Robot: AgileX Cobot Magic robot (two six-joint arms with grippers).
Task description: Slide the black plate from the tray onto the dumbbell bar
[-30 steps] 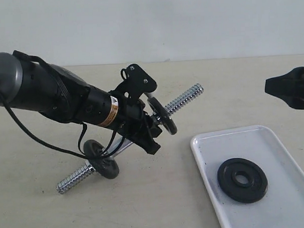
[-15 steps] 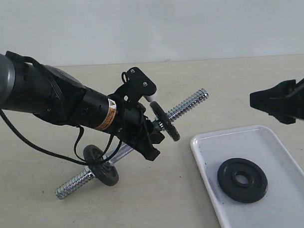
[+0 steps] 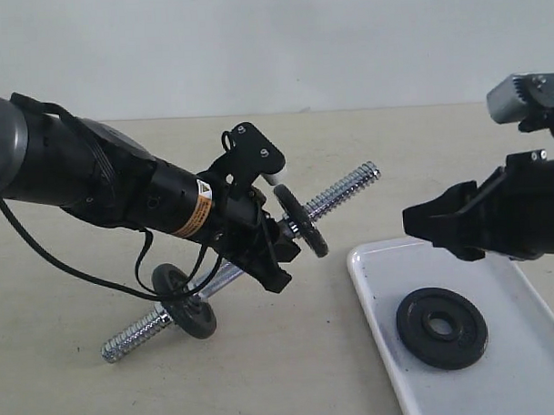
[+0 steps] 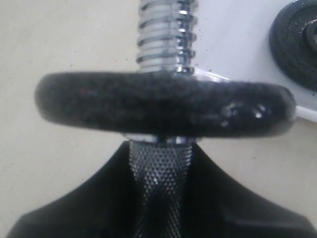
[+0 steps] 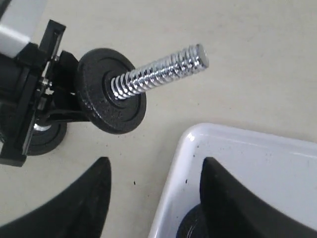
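The black plate (image 3: 441,327) lies flat in the white tray (image 3: 379,268), and also shows as the plate (image 4: 297,39) and the plate (image 5: 190,225) in the wrist views. My left gripper (image 3: 274,239) is shut on the knurled middle of the dumbbell bar (image 3: 340,192), holding it tilted with its threaded end raised toward the tray. In the left wrist view that gripper (image 4: 161,183) clamps the bar (image 4: 163,34) just behind a fitted disc (image 4: 163,104). My right gripper (image 3: 423,222) hangs open above the tray's far-left corner. Between its fingers, that gripper (image 5: 156,161) holds nothing.
The bar carries two small black discs, one (image 3: 300,220) beside my left gripper and one (image 3: 185,300) near its low end, which rests on the beige table (image 3: 83,387). The tray's rim (image 5: 183,163) lies under my right gripper. The bar's free threaded end (image 5: 158,74) points toward the tray.
My right gripper has come in from the right edge to hang above the tray's left part. The left arm shifted the bar slightly, then held still.
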